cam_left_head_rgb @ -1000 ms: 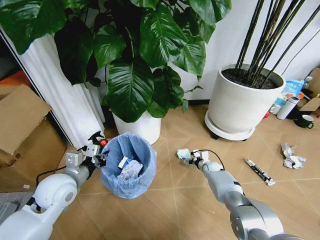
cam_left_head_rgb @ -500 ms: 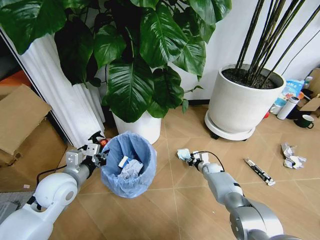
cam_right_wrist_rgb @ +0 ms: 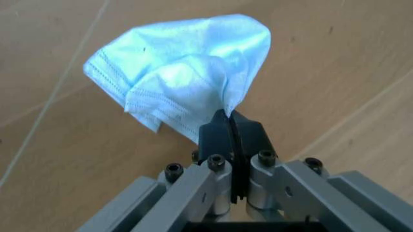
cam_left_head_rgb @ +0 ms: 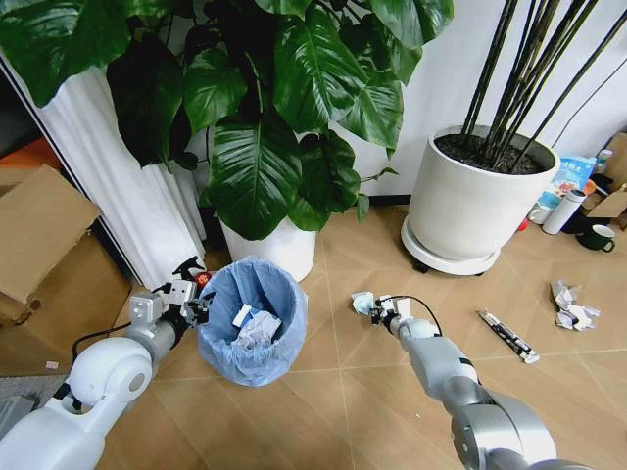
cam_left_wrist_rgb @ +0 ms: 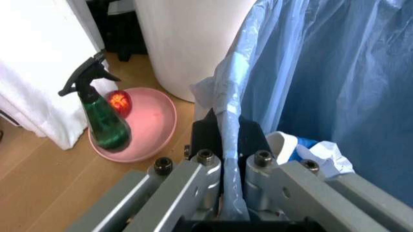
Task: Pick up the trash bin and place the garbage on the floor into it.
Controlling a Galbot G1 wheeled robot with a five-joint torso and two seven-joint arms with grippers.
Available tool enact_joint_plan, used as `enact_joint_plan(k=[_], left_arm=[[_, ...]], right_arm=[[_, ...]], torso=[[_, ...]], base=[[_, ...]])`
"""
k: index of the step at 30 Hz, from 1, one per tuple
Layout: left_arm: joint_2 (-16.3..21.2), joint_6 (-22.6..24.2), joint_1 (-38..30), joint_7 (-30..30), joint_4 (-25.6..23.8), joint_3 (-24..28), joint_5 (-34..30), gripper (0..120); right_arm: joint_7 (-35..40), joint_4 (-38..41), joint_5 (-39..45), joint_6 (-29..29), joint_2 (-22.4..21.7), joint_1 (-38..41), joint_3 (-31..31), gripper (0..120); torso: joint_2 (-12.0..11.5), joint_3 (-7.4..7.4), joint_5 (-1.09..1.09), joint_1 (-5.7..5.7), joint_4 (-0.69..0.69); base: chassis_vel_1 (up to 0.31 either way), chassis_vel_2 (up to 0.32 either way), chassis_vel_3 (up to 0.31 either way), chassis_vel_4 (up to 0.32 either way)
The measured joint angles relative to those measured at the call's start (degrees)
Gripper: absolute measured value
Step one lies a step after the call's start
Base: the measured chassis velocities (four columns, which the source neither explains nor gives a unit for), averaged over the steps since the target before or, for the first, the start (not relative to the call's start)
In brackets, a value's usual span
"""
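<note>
The trash bin (cam_left_head_rgb: 253,318), small and round with a crinkly light-blue bag, is held up off the floor at the left with white paper wads (cam_left_head_rgb: 255,329) inside. My left gripper (cam_left_head_rgb: 201,305) is shut on its near-left rim; in the left wrist view the fingers (cam_left_wrist_rgb: 248,140) pinch the bag's edge (cam_left_wrist_rgb: 232,96). My right gripper (cam_left_head_rgb: 380,309) is to the right of the bin, shut on a crumpled light-blue mask-like piece of garbage (cam_left_head_rgb: 361,302), held by its edge (cam_right_wrist_rgb: 181,82) just above the floor. More garbage lies at the right: a black-white stick wrapper (cam_left_head_rgb: 507,336) and crumpled white paper (cam_left_head_rgb: 571,305).
A white plant pot (cam_left_head_rgb: 279,250) stands right behind the bin, and a larger one (cam_left_head_rgb: 475,206) at the back right. A cardboard box (cam_left_head_rgb: 39,230) is at the left. A pink dish (cam_left_wrist_rgb: 152,121) with a green spray bottle (cam_left_wrist_rgb: 103,121) sits beside the bin. Bottle (cam_left_head_rgb: 563,211) and mug (cam_left_head_rgb: 598,238) far right.
My right gripper has closed on the light-blue piece. The left gripper and the bin have not moved.
</note>
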Motion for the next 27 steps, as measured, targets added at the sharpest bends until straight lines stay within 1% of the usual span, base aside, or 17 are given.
enact_joint_plan(k=[1,3,5,9,10,12,13,14,15,16,18,19,20,22,24,25,27], left_arm=[[-0.01,0.0,0.06,-0.04,-0.05,-0.04,0.0,0],[-0.06,-0.01,0.37,-0.1,-0.26,-0.15,0.11,0],[-0.08,-0.02,0.42,-0.11,-0.28,-0.16,0.15,0],[-0.45,-0.04,0.87,-0.16,-0.67,-0.22,0.94,0],[-0.45,-0.04,0.87,-0.16,-0.67,-0.22,0.94,0],[-0.57,-0.05,1.01,-0.17,-0.89,-0.22,1.1,0],[-0.62,-0.05,1.05,-0.21,-0.93,-0.22,1.13,0],[-0.62,-0.05,1.05,-0.21,-0.93,-0.22,1.13,0],[-0.65,-0.05,1.08,-0.34,-0.94,-0.22,1.17,0],[-0.78,-0.04,1.12,-0.42,-0.95,-0.18,1.25,0],[-0.85,0.07,1.12,-0.74,-0.9,-0.03,1.28,0],[-0.85,0.07,1.12,-0.74,-0.9,-0.03,1.28,0],[-0.86,0.17,1.11,-0.87,-0.81,0.06,1.3,0],[-0.87,0.41,1.01,-1.13,-0.65,0.49,1.3,0],[-0.81,0.72,0.85,-1.57,-0.55,0.8,1.15,0],[-0.81,0.72,0.85,-1.57,-0.55,0.8,1.15,0],[-0.62,1.0,0.52,-2.03,-0.44,1.28,0.8,0]], right_arm=[[0.01,0.79,0.25,0.27,-0.1,-0.34,-0.28,0],[0.03,5.62,2.88,0.57,-1.04,-2.46,-2.81,0],[0.01,6.69,3.44,0.54,-1.3,-2.94,-3.38,0],[-0.34,23.07,12.64,-2.77,-6.08,-9.52,-12.53,0],[-0.34,23.07,12.64,-2.77,-6.08,-9.52,-12.53,0],[-0.84,31.29,16.45,-3.64,-8.72,-12.95,-15.12,0],[-1.14,34.77,17.66,-3.88,-9.87,-14.53,-15.63,0],[-1.14,34.77,17.66,-3.88,-9.87,-14.53,-15.63,0],[-1.58,38.62,18.45,-3.83,-11.08,-16.38,-15.9,0],[-2.07,43.72,19.31,-3.62,-12.84,-18.82,-16.02,0],[-2.46,50.72,21.31,-3.59,-15.98,-21.82,-16.2,0],[-2.46,50.72,21.31,-3.59,-15.98,-21.82,-16.2,0],[-2.53,53.26,22.4,-3.68,-17.23,-22.87,-16.31,0],[-2.5,61.72,26.89,-4.47,-21.79,-25.99,-16.65,0],[-2.26,67.98,29.55,-5.08,-24.52,-27.57,-16.77,0],[-2.26,67.98,29.55,-5.08,-24.52,-27.57,-16.77,0],[-1.26,74.87,32.27,-6.23,-27.11,-28.51,-17.35,0]], torso=[[0.0,0.0,-0.01,0.0,0.0],[0.0,0.0,0.01,0.0,0.0],[0.0,0.0,0.01,0.0,0.0],[0.0,0.0,0.0,0.0,0.0],[0.0,0.0,0.0,0.0,0.0],[0.0,0.0,0.01,0.0,0.01],[0.0,-0.01,0.01,0.0,0.0],[0.0,-0.01,0.01,0.0,0.0],[0.0,-0.01,-0.02,0.0,0.0],[0.0,0.0,0.01,0.0,0.0],[0.0,-0.01,0.02,-0.01,0.0],[0.0,-0.01,0.02,-0.01,0.0],[0.0,-0.01,-0.01,-0.01,-0.02],[0.0,-0.01,0.0,-0.01,-0.02],[0.0,-0.01,0.0,-0.01,-0.02],[0.0,-0.01,0.0,-0.01,-0.02],[0.0,-0.01,-0.01,-0.01,-0.02]], base=[[0.0,0.0,0.0,0.0],[0.0,0.0,0.0,0.0],[0.0,0.0,0.0,0.0],[0.0,0.0,0.0,0.0],[0.0,0.0,0.0,0.0],[0.0,0.0,0.0,0.0],[0.0,0.0,0.0,0.0],[0.0,0.0,0.0,0.0],[0.0,0.0,0.0,0.0],[0.0,0.0,0.0,0.0],[0.0,0.0,0.0,0.0],[0.0,0.0,0.0,0.0],[0.0,0.0,0.0,0.0],[0.0,0.0,0.0,0.0],[0.0,0.0,0.0,0.0],[0.0,0.0,0.0,0.0],[0.0,0.0,0.0,0.0]])
